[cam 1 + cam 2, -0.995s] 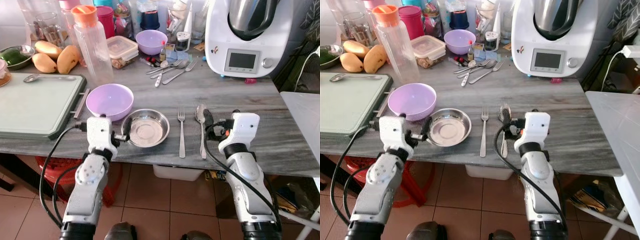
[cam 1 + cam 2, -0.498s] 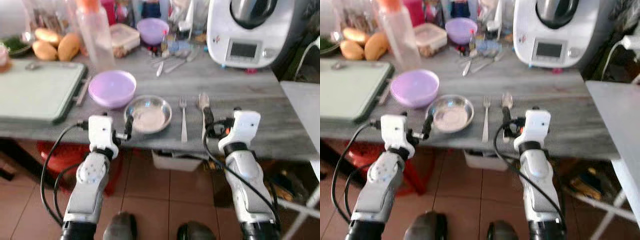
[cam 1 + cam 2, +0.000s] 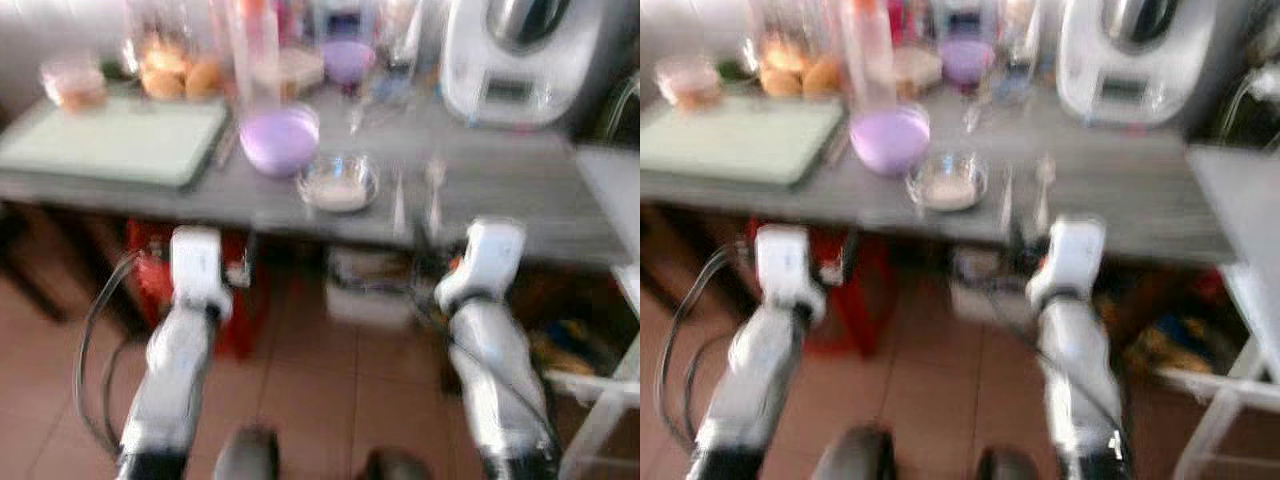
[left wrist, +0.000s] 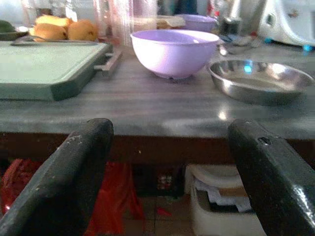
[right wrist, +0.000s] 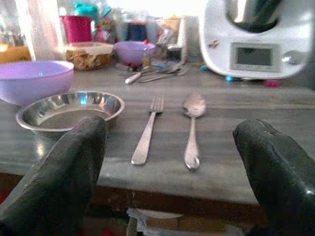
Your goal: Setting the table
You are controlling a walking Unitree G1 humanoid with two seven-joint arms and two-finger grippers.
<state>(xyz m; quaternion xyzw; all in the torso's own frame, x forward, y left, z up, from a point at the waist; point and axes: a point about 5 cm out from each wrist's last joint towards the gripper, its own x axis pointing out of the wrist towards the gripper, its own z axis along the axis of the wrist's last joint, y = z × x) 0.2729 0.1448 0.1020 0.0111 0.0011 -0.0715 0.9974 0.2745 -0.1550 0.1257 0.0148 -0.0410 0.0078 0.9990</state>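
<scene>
1. A green cutting board is lying at the left end of the grey table, with yellowish fruit sitting behind it.
2. The left gripper is hanging just off the table's front edge, slightly above tabletop height, with its two black fingers spread wide and gripping nothing.
3. A lilac bowl is standing right of the board, and a shallow steel dish is sitting just beside it, nearer the front edge; whether the two are touching is too blurred to tell.
4. A fork and a spoon are lying side by side, apart from each other, to the right of the dish, handles pointing at the front edge.
5. The right gripper is hovering off the edge in front of the fork and spoon, fingers parted and empty.
6. A second lilac bowl, loose cutlery and a white kitchen machine are crowding the back of the table.
7. Judging by this, one place looks laid: dish, fork and spoon are in a row. The head views are smearing, so the robot is probably walking, standing off from the table.
8. The next move is likely calling for a steady stance, then an approach to the spare cutlery at the back if a second place is wanted; that reach is going over the laid items, so clearance matters.
</scene>
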